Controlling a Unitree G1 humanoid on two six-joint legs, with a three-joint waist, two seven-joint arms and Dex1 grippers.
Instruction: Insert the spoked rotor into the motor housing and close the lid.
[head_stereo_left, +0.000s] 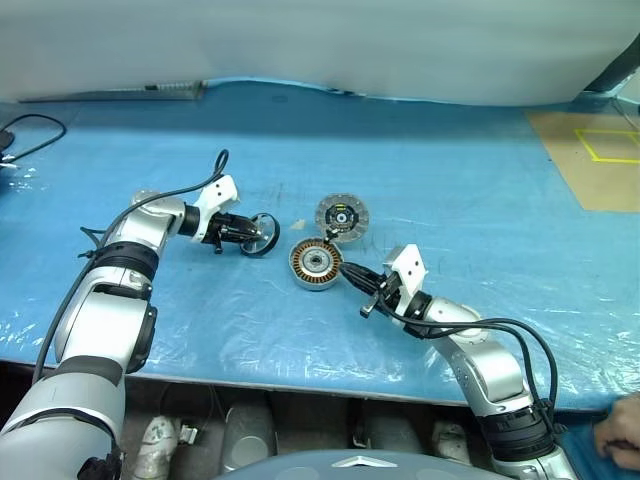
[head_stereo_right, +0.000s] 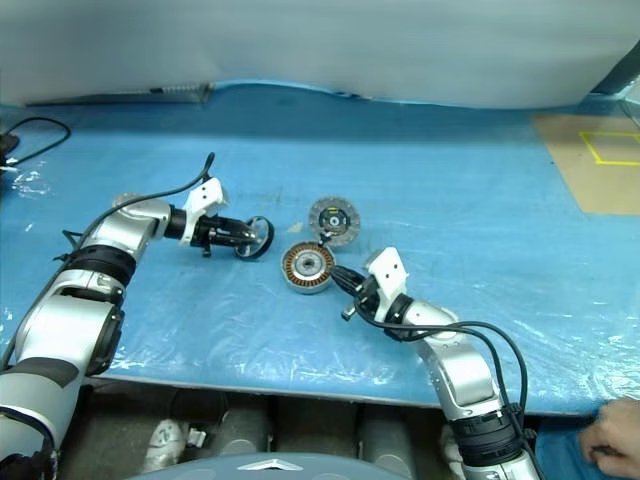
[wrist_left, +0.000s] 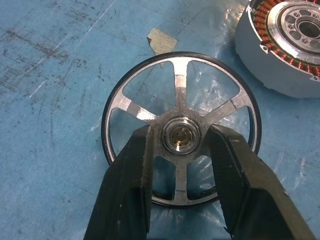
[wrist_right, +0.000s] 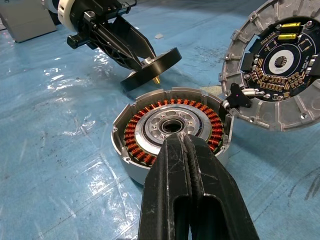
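In the head view, the rotor (head_stereo_left: 260, 236) is seen held tilted above the blue bench (head_stereo_left: 450, 180), at nine o'clock of the housing (head_stereo_left: 316, 263); the lid (head_stereo_left: 342, 215) lies at one o'clock of the housing, just beside it. The left gripper (head_stereo_left: 245, 235) meets the rotor; the right gripper (head_stereo_left: 355, 272) rests at the housing's rim.

In the left wrist view, the black fingers (wrist_left: 127, 190) are set either side of the hub, seemingly grasping the rotor there. The spokes are matt aluminium, the rim dark and thin. A centred, square grip is advised before lowering.

In the right wrist view, the right fingers (wrist_right: 172, 170) are clenched together, empty, over copper windings and a bright steel centre. The rotor is best lowered level, shaft aligned with the bore.
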